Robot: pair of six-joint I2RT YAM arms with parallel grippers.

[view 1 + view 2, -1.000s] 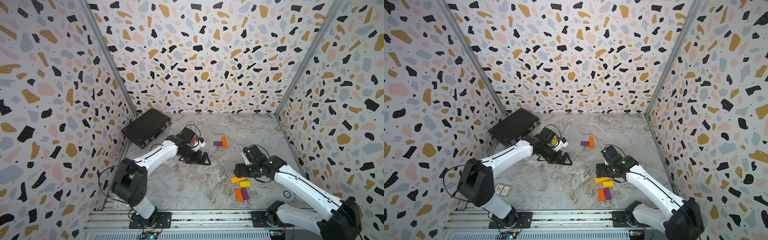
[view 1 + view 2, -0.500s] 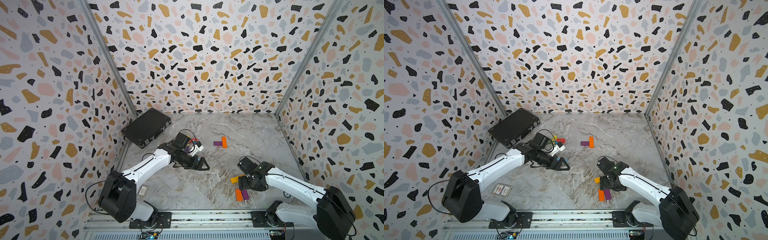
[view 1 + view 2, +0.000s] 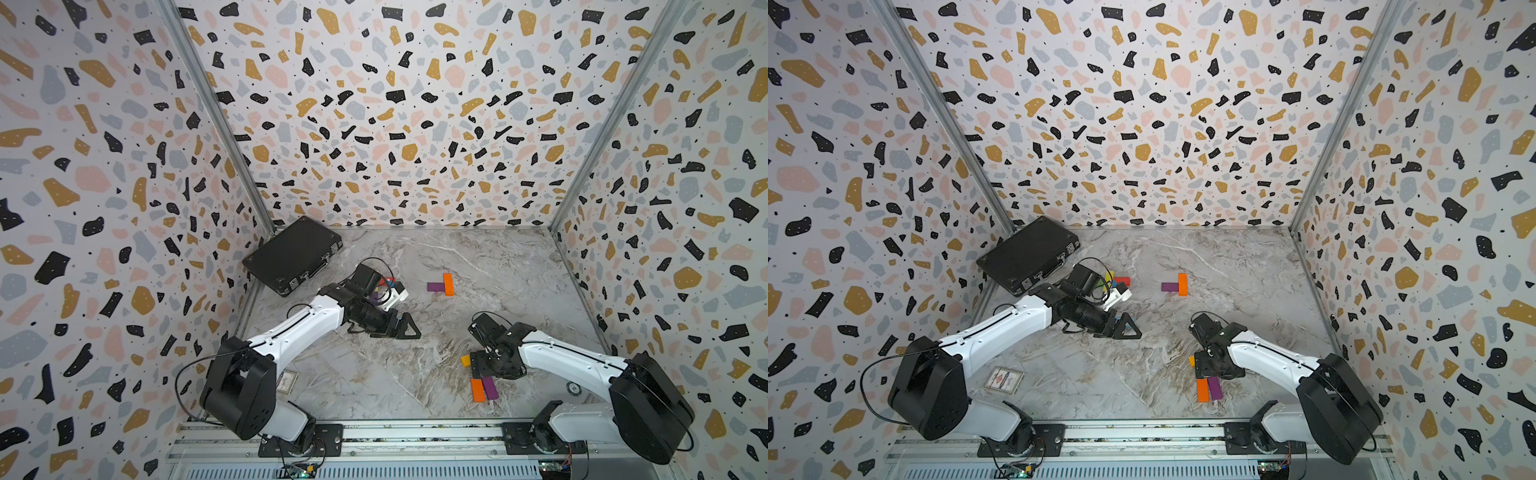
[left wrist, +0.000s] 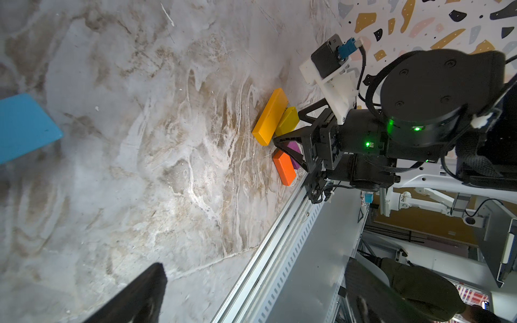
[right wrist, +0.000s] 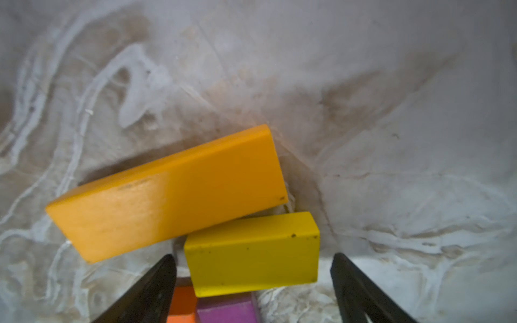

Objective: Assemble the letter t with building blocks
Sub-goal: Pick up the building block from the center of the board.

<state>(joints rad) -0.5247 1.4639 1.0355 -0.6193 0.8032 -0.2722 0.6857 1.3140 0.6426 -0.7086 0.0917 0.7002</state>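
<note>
Building blocks, small flat painted pieces, lie in three groups on the marbled bench (image 3: 374,374). A purple block (image 3: 435,286) touches an orange block (image 3: 447,284) mid-bench. A partly hidden heap with a red block (image 3: 1122,281) sits behind the left arm (image 3: 299,328), near the black case (image 3: 293,255). Four more lie beside the right arm (image 3: 561,357), whose jaws stand apart, straddling the short yellow block (image 5: 251,254) without touching it. A long amber block (image 5: 167,193) touches its corner; a short orange block (image 5: 181,304) and a short purple block (image 5: 226,310) sit against its near side. The left arm's jaws gape wide over bare bench, holding nothing. The yellow block looks next to be gripped: lower straight, keep it centred, close gently so no neighbour drags, then lift clear
</note>
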